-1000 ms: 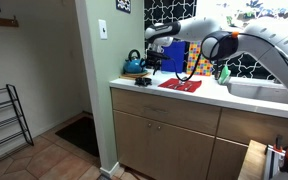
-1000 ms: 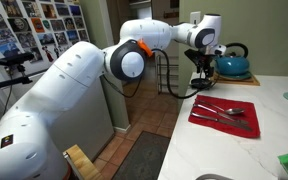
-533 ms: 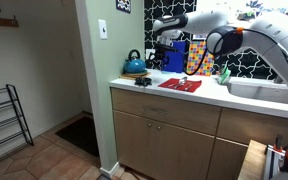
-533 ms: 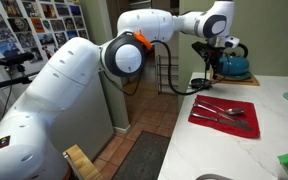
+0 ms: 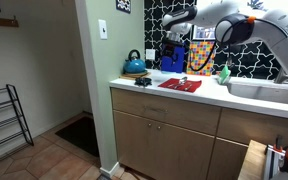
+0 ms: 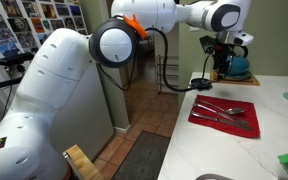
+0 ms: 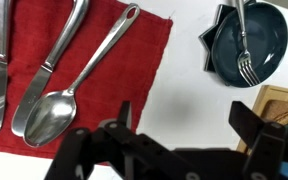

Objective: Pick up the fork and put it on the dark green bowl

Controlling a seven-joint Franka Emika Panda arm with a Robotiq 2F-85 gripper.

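**A:** Quick, where's the fork?

**B:** It's in the dark green bowl already. The tines rest on the bowl's floor and the handle leans over the rim, running out of the top of the wrist view.

**A:** And the bowl on the countertop?

**B:** Near the corner at the teal kettle end, close to the front edge. It's just off the short edge of the red cloth, not on it.

**A:** Gripper?

**B:** Spread wide with nothing between the fingers. It hangs high above the counter, touching nothing.

**A:** Which way is the fork from it?

**B:** In the wrist view it's up and to the right of the gap, nearer the right-hand finger. The cloth with the spoon and the other cutlery is off to the left.

**A:** Long axis?

**B:** Almost straight up and down in that view, tilted only slightly. The tines point down toward the gripper side and the handle points away. That puts the fork roughly across the line between the fingers.

**A:** So what's left to do?

**B:** I'd say the placing step is done, since the fork is seated in the bowl and the jaws are empty. If a regrasp were needed, the move would be a shift toward that corner and then straight down. The wrist would hardly need to turn, because the jaws already straddle the handle's direction.

**A:** Any risk?

**B:** The handle overhangs the rim, so a nudge could tip the fork out. I can't make out the fork in either exterior view because it's too small there.
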